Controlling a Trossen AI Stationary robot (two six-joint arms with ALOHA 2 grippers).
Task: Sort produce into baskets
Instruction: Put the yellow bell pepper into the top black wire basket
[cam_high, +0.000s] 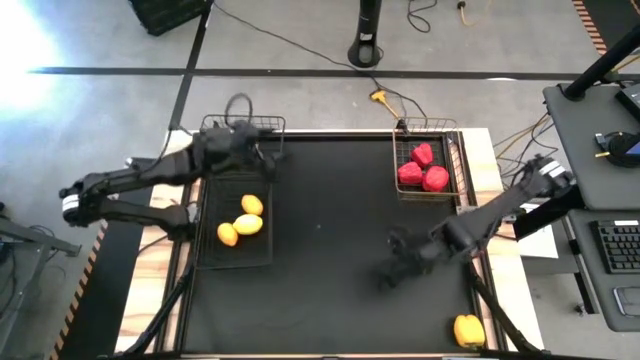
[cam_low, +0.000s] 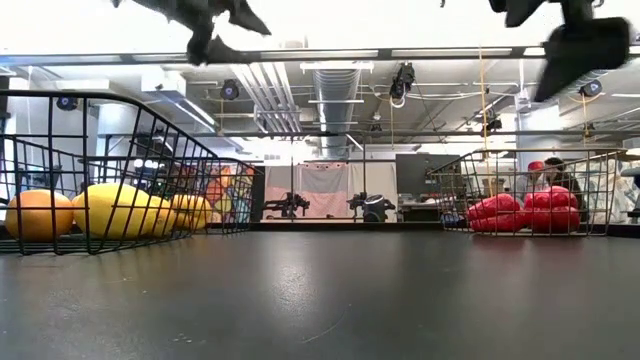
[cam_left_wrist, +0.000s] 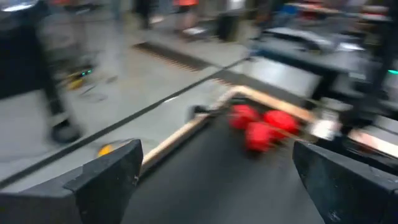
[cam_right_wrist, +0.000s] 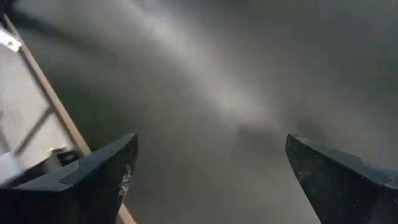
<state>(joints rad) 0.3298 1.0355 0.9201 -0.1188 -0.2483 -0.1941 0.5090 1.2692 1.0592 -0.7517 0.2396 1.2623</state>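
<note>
Right, right gripper (cam_high: 400, 262) wide open, empty, over bare mat. Last yellow pepper (cam_high: 468, 329) sits behind it near the table's front corner. I'd swing back, descend square over it. Left gripper (cam_high: 262, 150) open, empty above the lemon basket (cam_high: 205, 225).

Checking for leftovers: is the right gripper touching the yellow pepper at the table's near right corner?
Apart. The high view shows the right gripper, jaws open, with bare black table between it and the lumpy yellow bell pepper.
</note>
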